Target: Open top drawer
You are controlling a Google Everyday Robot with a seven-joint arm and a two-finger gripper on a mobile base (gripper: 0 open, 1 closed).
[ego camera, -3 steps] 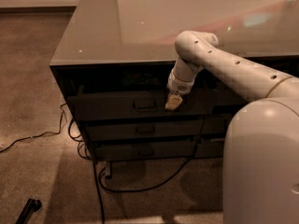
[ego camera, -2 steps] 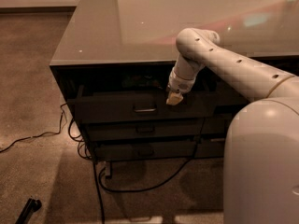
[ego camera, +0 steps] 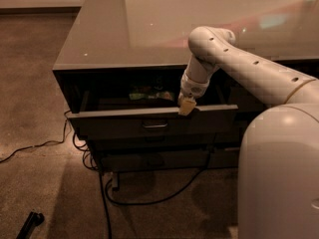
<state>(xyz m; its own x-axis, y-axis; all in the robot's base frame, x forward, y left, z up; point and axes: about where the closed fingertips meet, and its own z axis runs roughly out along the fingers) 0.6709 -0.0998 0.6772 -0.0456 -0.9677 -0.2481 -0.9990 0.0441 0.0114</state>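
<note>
- Top drawer (ego camera: 109, 124), centre of frame: now pulled partly out of the cabinet (ego camera: 99, 39). Its front stands lower and further forward than a second ago, and a dark opening shows above it.
- Loop handle (ego camera: 155, 125): has dropped in the frame with the front and is untouched.
- Gripper (ego camera: 186, 106): at the front's upper edge, right of the handle, almost where it was in the frame. Whether it is open or closed cannot be told.
- Contents (ego camera: 144, 94): small greenish items, dim, unidentifiable.
- Reading: the pull has stopped, with the drawer partly open.
</note>
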